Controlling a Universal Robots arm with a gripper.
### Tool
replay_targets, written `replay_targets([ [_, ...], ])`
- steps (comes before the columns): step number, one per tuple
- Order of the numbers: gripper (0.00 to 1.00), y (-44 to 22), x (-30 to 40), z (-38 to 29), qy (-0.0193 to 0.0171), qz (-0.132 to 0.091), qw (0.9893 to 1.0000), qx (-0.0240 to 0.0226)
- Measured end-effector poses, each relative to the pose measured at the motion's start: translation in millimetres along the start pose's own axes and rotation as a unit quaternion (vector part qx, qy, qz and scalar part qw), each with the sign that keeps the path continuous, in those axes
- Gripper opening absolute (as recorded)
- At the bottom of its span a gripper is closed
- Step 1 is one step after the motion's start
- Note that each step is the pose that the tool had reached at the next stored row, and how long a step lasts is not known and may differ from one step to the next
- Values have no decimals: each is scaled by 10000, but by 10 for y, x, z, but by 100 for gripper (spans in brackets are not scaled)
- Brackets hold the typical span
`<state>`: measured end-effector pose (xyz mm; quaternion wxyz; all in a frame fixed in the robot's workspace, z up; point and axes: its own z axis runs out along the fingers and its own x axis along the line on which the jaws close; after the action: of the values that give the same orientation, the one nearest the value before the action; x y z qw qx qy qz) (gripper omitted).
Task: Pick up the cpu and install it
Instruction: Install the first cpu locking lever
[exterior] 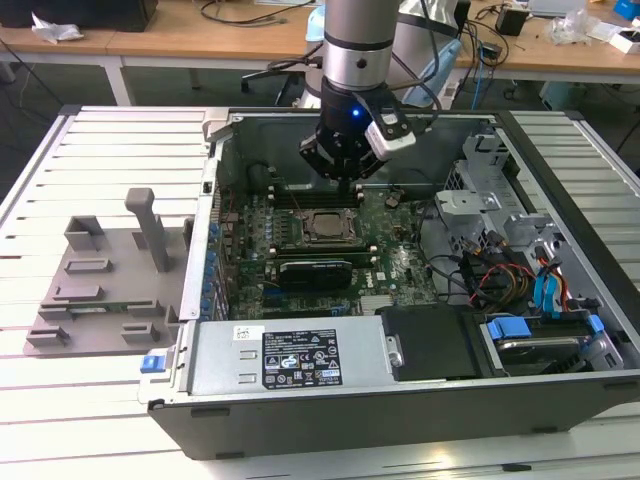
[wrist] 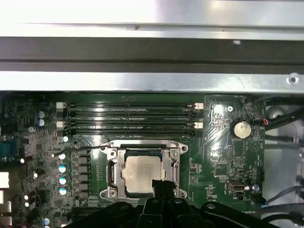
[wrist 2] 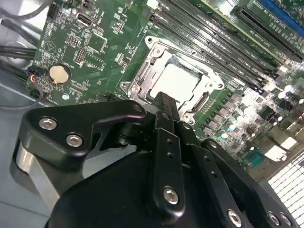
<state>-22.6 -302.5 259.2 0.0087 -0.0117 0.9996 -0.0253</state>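
The cpu (wrist: 142, 173) (wrist 2: 176, 81), a flat silvery square, lies seated in the metal-framed socket (wrist: 112, 167) on the green motherboard (exterior: 395, 250) inside the open computer case. It appears as a small dull square (exterior: 322, 226) in the exterior view. My gripper (exterior: 340, 168) hangs just above the board, a little behind the socket. In both wrist views its black fingers (wrist 2: 164, 102) (wrist: 163, 188) are pressed together, their tip over the cpu's edge. Nothing is held between them.
Memory slots (wrist: 128, 116) run beside the socket, toward the case wall (wrist: 142, 80). A coin battery (wrist: 241, 129) sits on the board. Cables and a drive cage (exterior: 500, 265) fill the exterior view's right. A grey plastic tray (exterior: 100, 285) lies outside the case on the exterior view's left.
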Motion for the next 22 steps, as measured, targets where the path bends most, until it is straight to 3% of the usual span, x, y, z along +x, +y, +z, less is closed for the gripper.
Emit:
replay_targets([
  [1, 11, 0, 0, 0, -19, -203, 9996, -207],
  [5, 11, 1, 23, -1, -19, -203, 9996, -196],
  [9, 11, 4, 144, -3, -19, -204, 9996, -195],
  [19, 11, 15, 613, -11, -35, -203, 9996, -194],
  [21, 11, 18, 775, -14, -41, -203, 9996, -194],
  [22, 11, 19, 815, -15, -43, -202, 9996, -194],
])
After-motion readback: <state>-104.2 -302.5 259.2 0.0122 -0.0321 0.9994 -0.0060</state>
